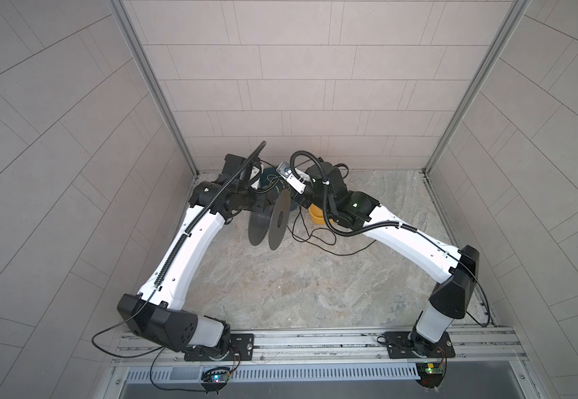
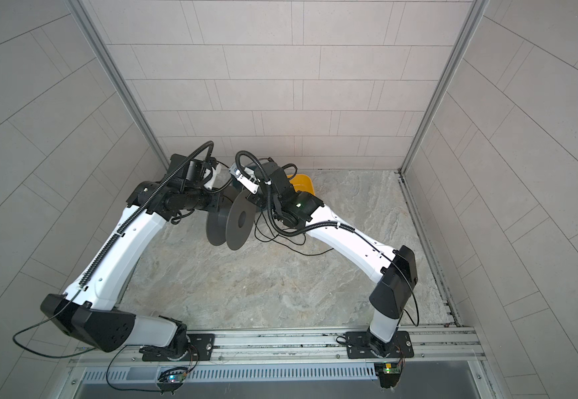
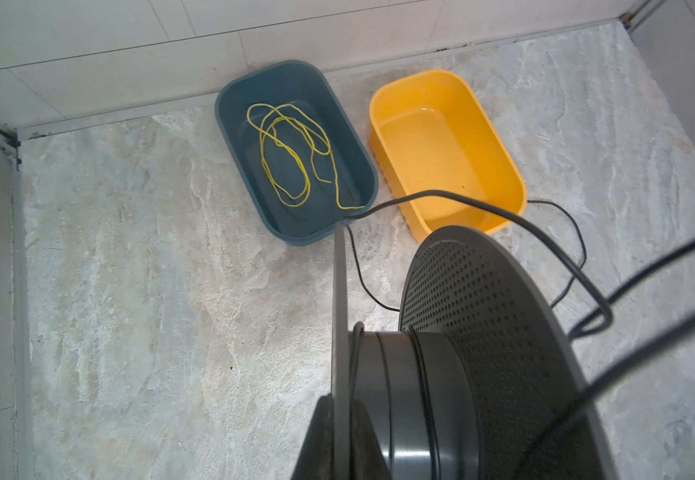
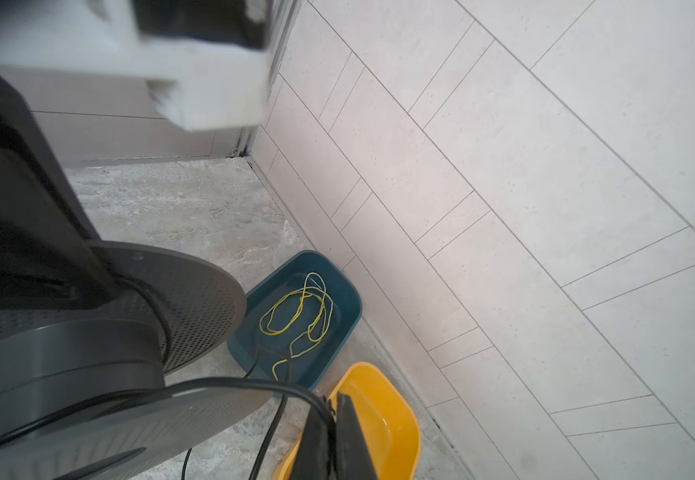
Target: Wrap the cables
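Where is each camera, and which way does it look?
Top views: high above the rail, looking down; left arm and right arm show.
Left wrist: on the left arm, facing the blue tub; left gripper clamps the spool.
Right wrist: on the right arm, facing the back wall; right gripper pinches black cable.
Shared: both wrists see spool and blue tub.
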`<state>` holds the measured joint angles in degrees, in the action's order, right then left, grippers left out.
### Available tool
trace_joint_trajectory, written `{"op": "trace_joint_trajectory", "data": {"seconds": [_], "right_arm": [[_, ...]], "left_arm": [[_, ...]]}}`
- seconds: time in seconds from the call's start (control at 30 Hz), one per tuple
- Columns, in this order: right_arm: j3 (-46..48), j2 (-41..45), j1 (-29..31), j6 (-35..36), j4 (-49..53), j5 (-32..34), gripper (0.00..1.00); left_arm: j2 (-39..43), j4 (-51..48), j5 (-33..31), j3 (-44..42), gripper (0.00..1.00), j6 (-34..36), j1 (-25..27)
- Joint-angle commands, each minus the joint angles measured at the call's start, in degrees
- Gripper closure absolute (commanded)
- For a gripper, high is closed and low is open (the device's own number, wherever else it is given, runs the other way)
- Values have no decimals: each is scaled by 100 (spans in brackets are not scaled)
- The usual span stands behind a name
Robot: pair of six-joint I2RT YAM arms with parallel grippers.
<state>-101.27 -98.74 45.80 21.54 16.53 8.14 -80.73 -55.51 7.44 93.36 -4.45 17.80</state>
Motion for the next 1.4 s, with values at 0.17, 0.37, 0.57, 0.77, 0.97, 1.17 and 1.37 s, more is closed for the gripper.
{"op": "trace_joint_trajectory", "data": {"seconds": [0.17,0.37,0.57,0.77,0.97,1.17,1.37], "right_arm": [[-285,-194,-655,-688,110,-1313,98],[-147,-272,-1115,-861,107,-2257,96],[36,-439,-1401,-1105,-56,-2758,94],[513,-520,-1534,-1390,-384,-2917,90],[1133,-386,-1685,-1732,-899,-3285,86],[1488,-382,-1745,-1918,-1094,-3417,85],[1835,-225,-1793,-2313,-1165,-3083,72]], "left_arm": [[425,-297,960,157,100,304,24],[518,-449,1224,354,100,212,22],[481,-535,1471,628,100,61,-11],[451,-631,1868,999,100,-118,-74],[425,-623,2224,1241,100,-330,-258],[384,-280,2851,1280,100,-894,-515],[297,-13,3185,1345,100,-1500,-787]]}}
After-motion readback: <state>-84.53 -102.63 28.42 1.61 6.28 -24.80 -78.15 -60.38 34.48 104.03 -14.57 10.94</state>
